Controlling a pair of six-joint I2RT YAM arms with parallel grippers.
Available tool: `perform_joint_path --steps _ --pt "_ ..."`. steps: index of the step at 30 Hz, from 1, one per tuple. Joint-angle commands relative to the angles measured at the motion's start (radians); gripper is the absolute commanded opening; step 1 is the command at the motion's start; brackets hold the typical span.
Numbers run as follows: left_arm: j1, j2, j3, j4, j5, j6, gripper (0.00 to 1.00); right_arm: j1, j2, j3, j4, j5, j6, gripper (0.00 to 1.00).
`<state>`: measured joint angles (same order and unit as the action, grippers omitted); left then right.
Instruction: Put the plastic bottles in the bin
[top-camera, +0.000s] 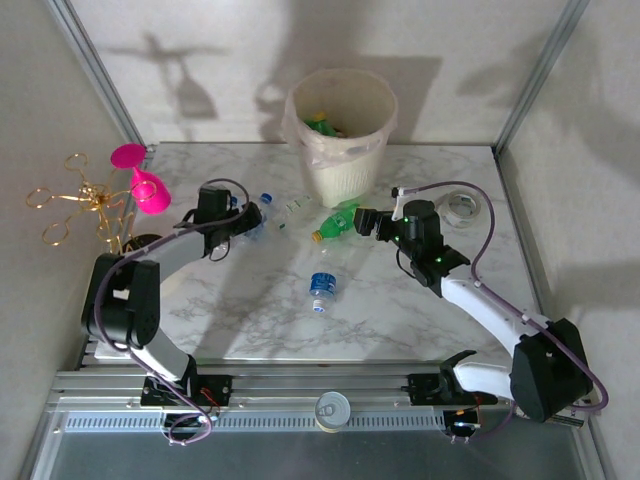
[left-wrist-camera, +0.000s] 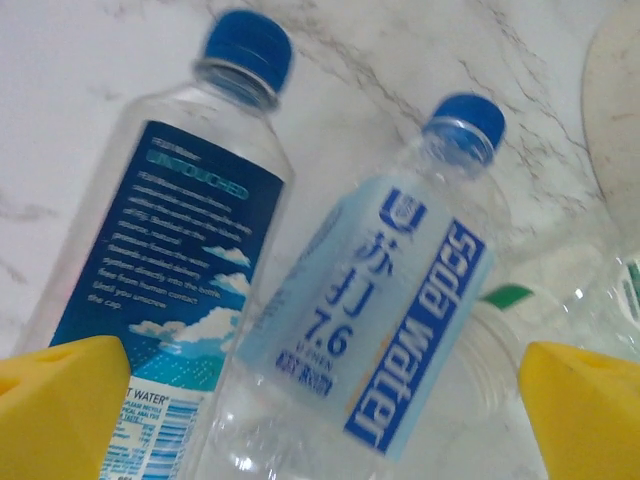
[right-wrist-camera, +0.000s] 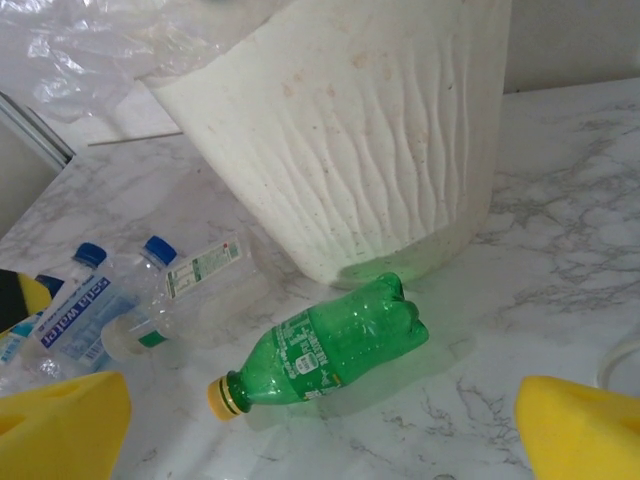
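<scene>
While both arms reach out over the marble table (top-camera: 250, 330) in the overhead view, the left gripper (top-camera: 245, 222), jaws spread wide and holding nothing, points at a pair of clear bottles (top-camera: 265, 212) just ahead of its fingertips. The right gripper (top-camera: 366, 222), equally wide and empty, faces a green bottle (top-camera: 335, 222) lying just in front of it. The bin (top-camera: 345, 180) stands a little beyond, with discarded bottles (top-camera: 322, 124) showing inside it, and a blue-labelled bottle (top-camera: 321, 288) sits behind both grippers, toward the arm bases. From the left wrist, the yellow fingertips (left-wrist-camera: 60, 405) stand far apart at the lower corners. Between and ahead of them lie a dark-labelled bottle (left-wrist-camera: 165, 265) and a soda water bottle (left-wrist-camera: 400, 310) side by side, caps pointing away. The soda water bottle runs up the middle of the gap, its neighbour nearer the finger at the view's left. From the right wrist, the green bottle lies slantwise ahead of the open jaws, untouched, its yellow cap toward the finger at the view's left and its base close to the foot of the bin. The step in hand looks like the approach to a pickup on each side. The next move likely calls for each gripper to advance and lower until one bottle sits squarely between its fingers, then close, with the left having to single out one of its two neighbours.
</scene>
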<state>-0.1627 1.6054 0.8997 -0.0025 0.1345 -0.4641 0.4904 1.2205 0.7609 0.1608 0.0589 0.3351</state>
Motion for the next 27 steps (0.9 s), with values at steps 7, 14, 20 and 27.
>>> perform_joint_path --steps 7,14,20,27 --pt "-0.012 -0.095 -0.027 -0.068 -0.201 -0.031 1.00 -0.004 0.025 0.014 0.019 -0.019 0.015 0.99" --pt "0.012 -0.019 0.023 -0.087 -0.303 -0.031 1.00 -0.004 0.009 -0.002 0.019 -0.011 0.021 0.99" --pt "0.013 0.067 0.044 -0.064 -0.250 -0.039 0.99 -0.004 -0.006 0.003 0.003 -0.002 0.015 0.99" --pt "0.013 0.132 0.045 -0.043 -0.231 -0.033 0.93 -0.004 -0.019 0.002 -0.001 0.001 0.017 0.99"
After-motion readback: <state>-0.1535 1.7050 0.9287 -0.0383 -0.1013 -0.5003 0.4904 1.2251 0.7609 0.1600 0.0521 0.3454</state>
